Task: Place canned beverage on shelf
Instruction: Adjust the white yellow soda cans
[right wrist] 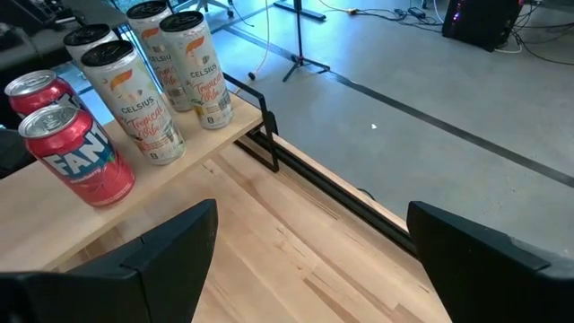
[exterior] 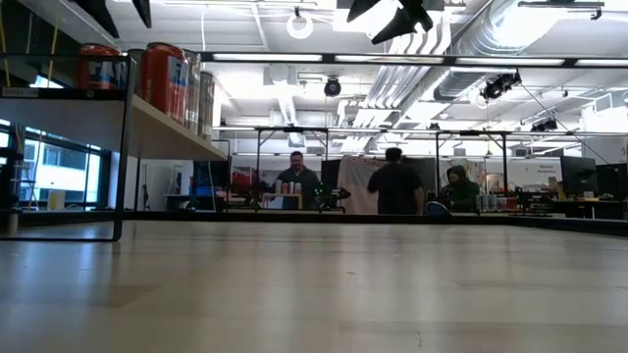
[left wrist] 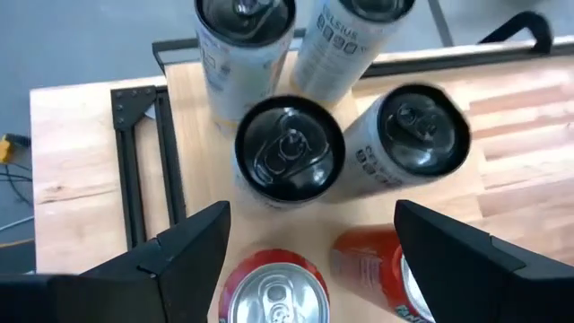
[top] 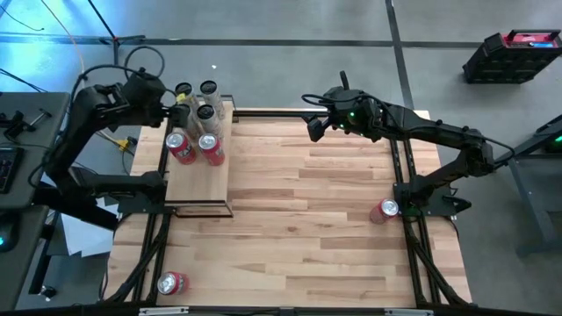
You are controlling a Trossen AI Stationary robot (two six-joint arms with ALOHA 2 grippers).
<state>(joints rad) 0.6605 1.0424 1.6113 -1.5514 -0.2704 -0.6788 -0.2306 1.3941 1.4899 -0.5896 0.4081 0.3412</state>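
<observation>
overhead view straight down, low view level across table, wrist views share shelf (right wrist: pixel 54 242) cans

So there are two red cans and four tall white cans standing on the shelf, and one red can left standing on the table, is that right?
Not quite: two red cans stand on the table, one near the right arm's base and one at the near left corner, as the high view shows. The shelf count is right.

3 people (exterior: pixel 392 186) at benches, black case (top: pixel 512 54) on floor
</observation>
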